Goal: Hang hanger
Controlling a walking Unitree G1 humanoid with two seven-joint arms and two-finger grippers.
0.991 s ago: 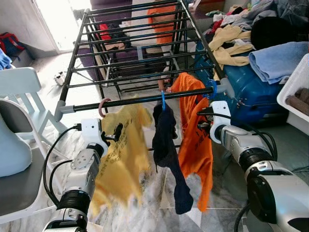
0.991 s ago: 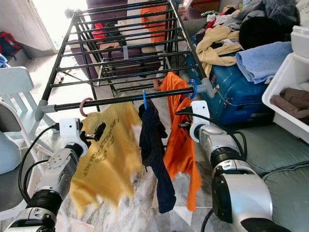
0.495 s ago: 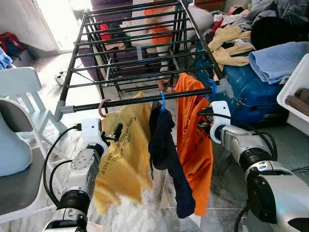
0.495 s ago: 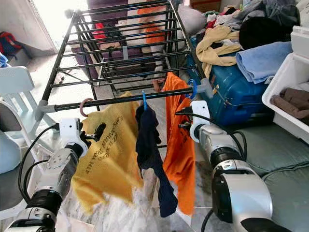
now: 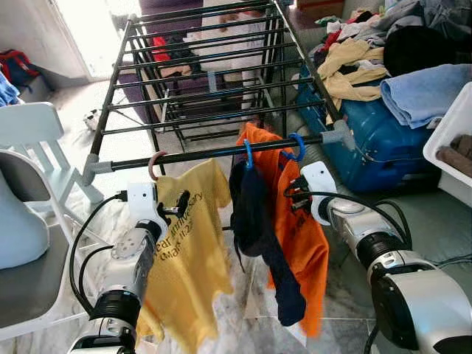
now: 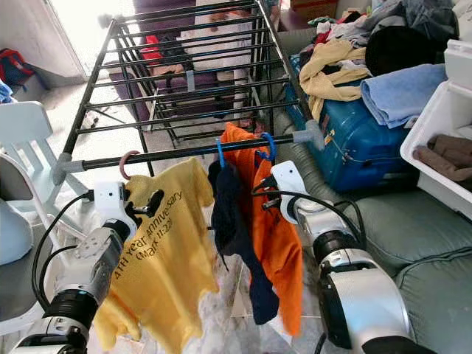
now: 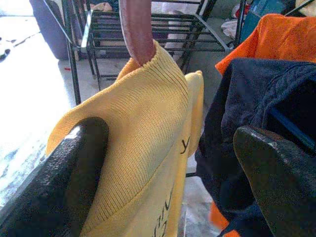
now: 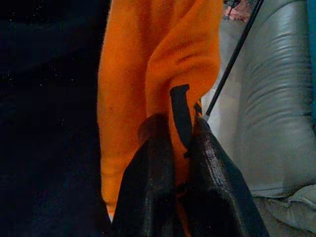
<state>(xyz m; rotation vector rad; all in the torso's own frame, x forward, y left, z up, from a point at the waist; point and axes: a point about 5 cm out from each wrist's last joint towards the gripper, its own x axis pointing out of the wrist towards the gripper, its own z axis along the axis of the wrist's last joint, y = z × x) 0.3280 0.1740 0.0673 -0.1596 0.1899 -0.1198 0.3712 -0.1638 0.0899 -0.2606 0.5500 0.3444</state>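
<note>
- Three hangers hooked on the rack's near rail (image 5: 199, 154): hanging looks done.
- Right tool (image 8: 174, 163) pinches the orange shirt (image 5: 299, 228); release remains.
- Left tool (image 7: 168, 163) is spread around the yellow shirt (image 5: 184, 251).

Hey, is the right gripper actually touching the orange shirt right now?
Touching. In the right wrist view the right gripper has both black fingers closed on a fold of the orange shirt, with fabric pinched between them.

Three garments (image 5: 254, 214) side-by-side on rail (image 5: 199, 153)
</note>
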